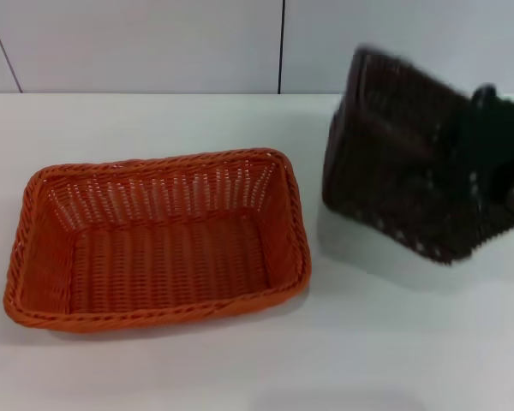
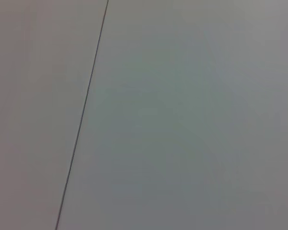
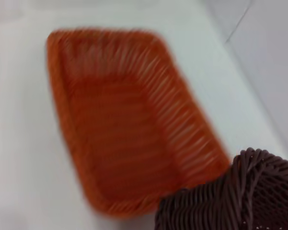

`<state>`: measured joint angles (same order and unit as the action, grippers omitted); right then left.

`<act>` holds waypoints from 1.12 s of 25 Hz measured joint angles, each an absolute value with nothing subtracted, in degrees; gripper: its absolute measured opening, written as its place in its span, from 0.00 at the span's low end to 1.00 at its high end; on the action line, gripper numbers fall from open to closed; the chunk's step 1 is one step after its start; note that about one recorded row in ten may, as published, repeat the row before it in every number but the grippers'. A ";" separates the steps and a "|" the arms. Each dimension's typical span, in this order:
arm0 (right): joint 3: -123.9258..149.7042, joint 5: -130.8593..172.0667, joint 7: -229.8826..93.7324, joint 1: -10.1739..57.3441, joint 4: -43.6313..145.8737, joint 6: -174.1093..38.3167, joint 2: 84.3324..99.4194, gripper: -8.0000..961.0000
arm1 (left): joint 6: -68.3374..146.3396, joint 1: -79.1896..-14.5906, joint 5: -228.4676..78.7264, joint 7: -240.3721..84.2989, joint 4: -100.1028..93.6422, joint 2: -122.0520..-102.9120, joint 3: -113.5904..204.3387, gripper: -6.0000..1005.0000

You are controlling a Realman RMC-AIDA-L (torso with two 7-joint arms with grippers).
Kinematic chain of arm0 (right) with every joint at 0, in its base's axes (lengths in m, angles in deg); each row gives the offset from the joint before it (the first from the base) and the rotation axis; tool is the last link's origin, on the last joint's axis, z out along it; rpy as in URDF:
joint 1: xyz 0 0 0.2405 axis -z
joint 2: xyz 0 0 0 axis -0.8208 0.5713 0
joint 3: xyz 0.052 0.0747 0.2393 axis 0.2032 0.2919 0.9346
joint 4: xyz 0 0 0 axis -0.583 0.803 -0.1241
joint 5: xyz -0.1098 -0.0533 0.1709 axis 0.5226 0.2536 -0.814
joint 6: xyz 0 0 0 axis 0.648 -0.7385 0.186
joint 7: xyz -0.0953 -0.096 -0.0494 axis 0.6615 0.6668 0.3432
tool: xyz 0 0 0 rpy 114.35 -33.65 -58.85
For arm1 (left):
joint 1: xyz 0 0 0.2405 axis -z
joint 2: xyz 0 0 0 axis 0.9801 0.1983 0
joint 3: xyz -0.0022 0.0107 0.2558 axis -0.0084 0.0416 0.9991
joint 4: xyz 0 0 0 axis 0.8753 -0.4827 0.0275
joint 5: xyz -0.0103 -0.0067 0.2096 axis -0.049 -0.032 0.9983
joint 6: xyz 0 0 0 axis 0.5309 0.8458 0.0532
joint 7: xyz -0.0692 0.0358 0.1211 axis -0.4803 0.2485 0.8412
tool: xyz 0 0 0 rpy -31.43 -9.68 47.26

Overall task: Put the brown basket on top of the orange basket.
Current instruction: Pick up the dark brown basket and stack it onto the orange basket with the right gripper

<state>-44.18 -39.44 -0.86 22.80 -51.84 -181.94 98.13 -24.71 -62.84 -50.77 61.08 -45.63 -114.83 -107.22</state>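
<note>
Right hand (image 1: 488, 137) holds brown basket (image 1: 394, 154) tilted (airborne) beside orange basket (image 1: 154, 248).

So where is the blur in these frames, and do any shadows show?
Head view: the brown basket and right claw are smeared, the orange basket is sharp, and a soft shadow lies on the table below the brown one. Right wrist view: the orange basket is blurred. Left wrist view: only a plain wall.

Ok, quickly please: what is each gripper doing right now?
Left gripper: not in view.
Right gripper: holding the brown basket tilted in the air, beside the orange basket.
</note>
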 joint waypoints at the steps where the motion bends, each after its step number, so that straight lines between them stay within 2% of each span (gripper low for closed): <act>1: -43.06 -41.29 -2.53 23.11 -54.18 -180.23 98.14 0.20 | -24.79 -62.85 -50.70 61.05 -45.65 -114.78 -107.22 0.45; 12: -43.30 -48.84 -11.95 23.64 -58.26 -166.76 98.14 0.20 | -26.47 -63.10 -50.62 60.99 -45.79 -114.16 -106.64 0.45; 28: -68.04 -49.86 -28.67 25.08 -57.40 -133.64 98.28 0.20 | -26.89 -62.16 -49.81 61.20 -45.62 -113.37 -106.50 0.45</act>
<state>-68.04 -49.86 -28.67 25.08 -57.40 -133.64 98.28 -26.89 -62.16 -49.81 61.20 -45.62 -113.37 -106.50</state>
